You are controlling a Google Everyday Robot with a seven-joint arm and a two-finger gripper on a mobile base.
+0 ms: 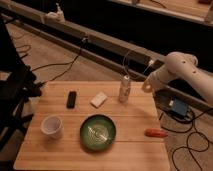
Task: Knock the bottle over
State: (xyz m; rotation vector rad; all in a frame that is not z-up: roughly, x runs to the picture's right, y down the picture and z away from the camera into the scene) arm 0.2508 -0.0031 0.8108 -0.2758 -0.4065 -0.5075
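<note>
Bottle (pixel 124 90) stands upright nr far edge of table (pixel 135 116), just beside gripper (pixel 146 86), at its 9 o'clock; grip state can't be told.

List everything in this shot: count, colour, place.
table: one, light wood, centre of view
bottle: one, whitish, upright by the table's far edge
block: one, white, left of the bottle
bar: one, black, left of the block
cup: one, white, table's near left
bowl: one, green, table's near middle
stick: one, orange-red, table's right edge
box: one, blue, floor right of the table
cables: several, dark, on the floor
chair: one, black, left of the table
arm: one, white, right of the table
gripper: one, pale, right of the bottle, apart from it
</note>
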